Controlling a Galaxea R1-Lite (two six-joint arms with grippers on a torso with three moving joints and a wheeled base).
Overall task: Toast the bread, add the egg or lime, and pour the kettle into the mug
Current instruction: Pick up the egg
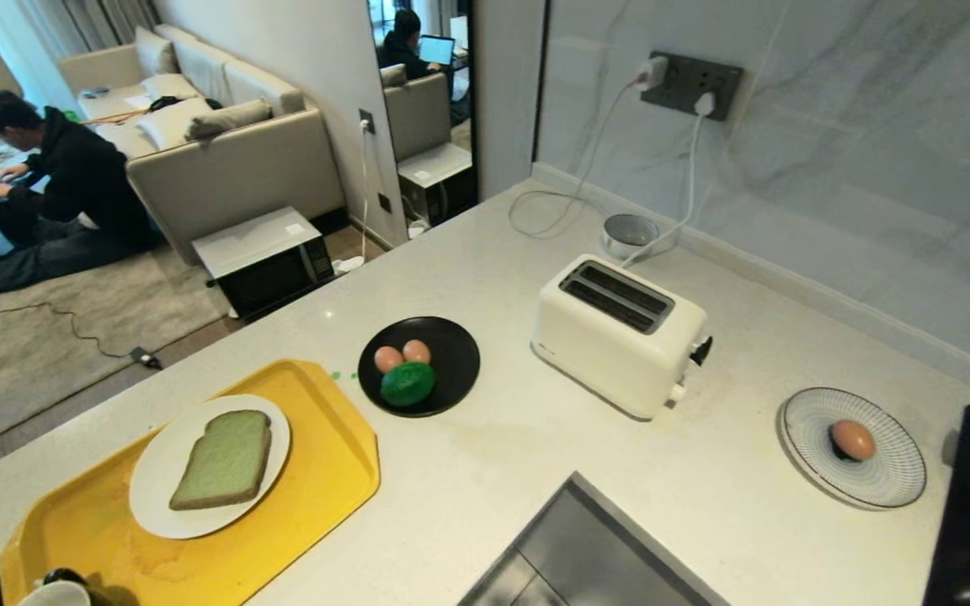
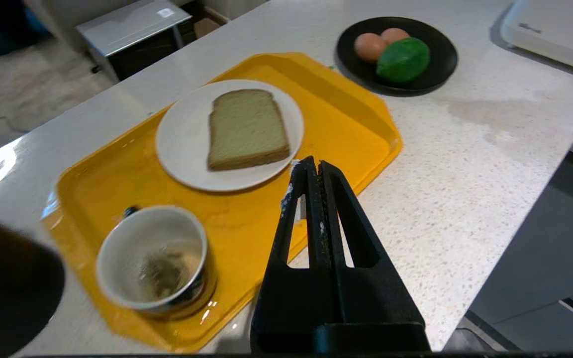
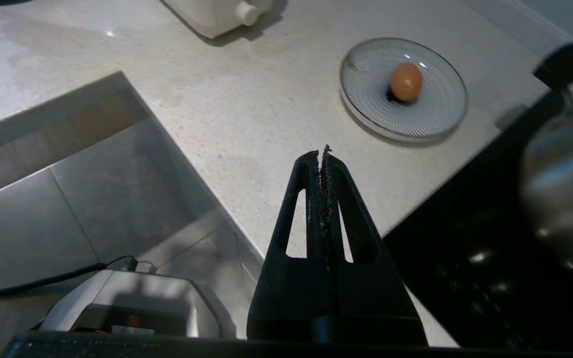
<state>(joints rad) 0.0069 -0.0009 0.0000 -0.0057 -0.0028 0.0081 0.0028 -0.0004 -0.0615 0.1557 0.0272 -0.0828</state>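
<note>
A slice of pale green bread lies flat on a white plate on a yellow tray, ready for the white toaster further along the desk. The mug shares the tray. A lime and two eggs sit in a black dish; a single egg rests on a striped plate. The left claw and the right claw hover pinched shut and empty.

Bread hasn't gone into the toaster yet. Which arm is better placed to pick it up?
Probably the left. The left tool is shut and empty just short of the white plate holding the bread. The right tool, also shut, hangs near the striped plate with the egg.
</note>
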